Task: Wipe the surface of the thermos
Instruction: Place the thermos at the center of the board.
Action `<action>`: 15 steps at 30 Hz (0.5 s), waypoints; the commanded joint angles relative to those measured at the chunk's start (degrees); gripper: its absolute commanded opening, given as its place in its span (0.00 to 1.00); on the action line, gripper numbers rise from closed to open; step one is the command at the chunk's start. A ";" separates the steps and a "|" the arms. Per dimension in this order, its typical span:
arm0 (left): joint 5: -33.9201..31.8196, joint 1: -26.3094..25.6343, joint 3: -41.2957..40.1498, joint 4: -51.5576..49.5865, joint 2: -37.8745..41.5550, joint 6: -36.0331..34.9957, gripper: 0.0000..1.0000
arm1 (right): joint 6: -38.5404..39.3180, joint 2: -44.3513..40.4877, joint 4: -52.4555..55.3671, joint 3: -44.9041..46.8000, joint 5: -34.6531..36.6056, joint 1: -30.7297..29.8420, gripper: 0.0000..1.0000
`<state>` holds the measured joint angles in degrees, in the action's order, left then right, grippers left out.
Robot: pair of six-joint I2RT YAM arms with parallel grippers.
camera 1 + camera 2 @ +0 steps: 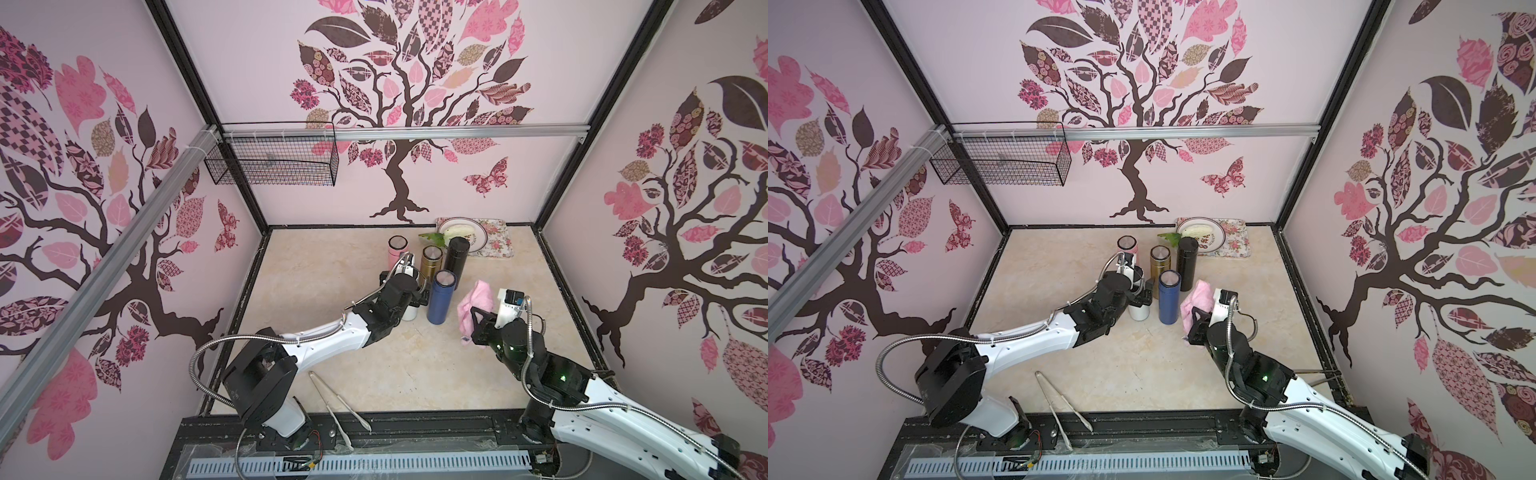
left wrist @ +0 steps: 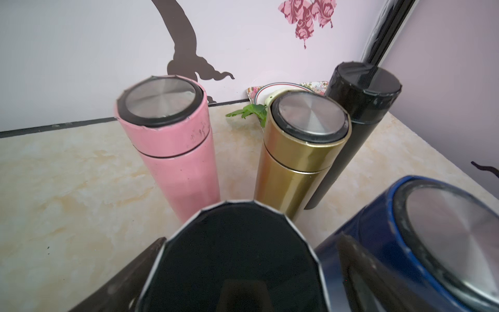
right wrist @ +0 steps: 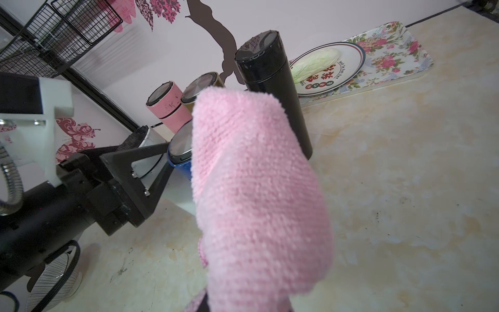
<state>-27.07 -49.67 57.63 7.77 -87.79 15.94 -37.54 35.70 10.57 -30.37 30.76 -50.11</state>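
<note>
Cloth [image 1: 471, 301], fluffy pink, clamped in right gripper [image 1: 476, 314] beside cylindrical blue thermos [image 1: 439, 303]; left gripper [image 2: 252, 240] jaws parted around white thermos [image 1: 1139, 312].

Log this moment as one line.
left gripper: open astride white thermos | right gripper: shut on pink cloth beside blue thermos

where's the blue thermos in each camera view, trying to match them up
top view: blue thermos mid-table, beside the pink cloth.
top view: same spot, beside the cloth.
left wrist: lower right corner, close up.
right wrist: mostly hidden behind the cloth, only a blue edge shows.
shared landmark: black thermos, standing just behind it in the top and left wrist views, to its right in the right wrist view.
</note>
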 commanded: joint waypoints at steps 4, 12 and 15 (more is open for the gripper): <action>-3.81 0.44 4.85 -9.04 7.21 -0.75 0.96 | -0.56 -0.24 3.07 -5.20 -0.61 0.27 0.00; 1.10 7.22 29.54 -37.31 0.54 3.90 0.98 | 1.04 1.70 4.80 -9.41 -1.18 0.22 0.00; 5.50 10.12 34.84 -40.27 -2.96 3.99 0.98 | 2.56 3.84 6.16 -11.66 -1.36 0.41 0.00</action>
<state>-25.69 -41.25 88.33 -22.87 -87.77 18.63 -36.84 38.24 14.94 -38.85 29.67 -50.09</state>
